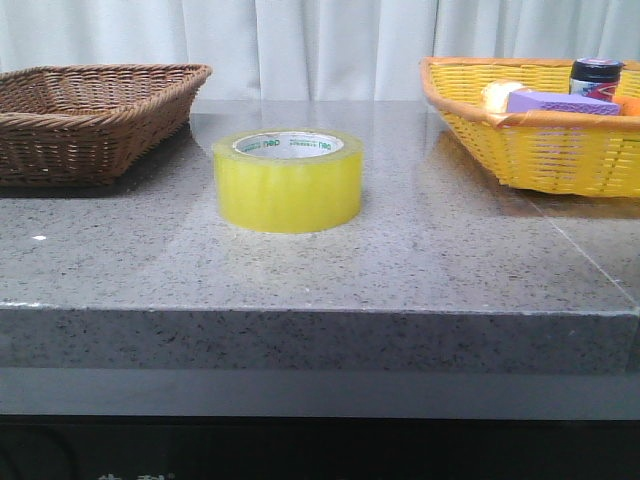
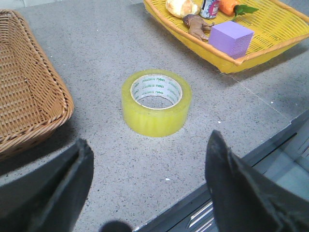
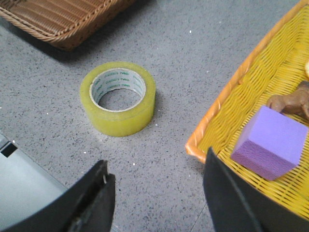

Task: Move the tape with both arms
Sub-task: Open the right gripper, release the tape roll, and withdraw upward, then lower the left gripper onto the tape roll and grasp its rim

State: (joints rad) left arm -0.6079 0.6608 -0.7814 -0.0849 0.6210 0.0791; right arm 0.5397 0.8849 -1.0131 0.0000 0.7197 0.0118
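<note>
A: The tape is sitting flat on the table, between the baskets; the left gripper and right gripper are hanging spread, holding nothing.

B: Risk: fingers closing on the slick outer wall are likely slipping during handover.

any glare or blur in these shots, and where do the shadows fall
Front view: sharp, with a pale sheen on the table behind the tape and a dark shadow under the brown basket. Left wrist view: even light, a soft shadow beside the brown basket, left claw fingers dark and blurred. Right wrist view: a faint shadow hugging the tape, right claw out of focus.
</note>
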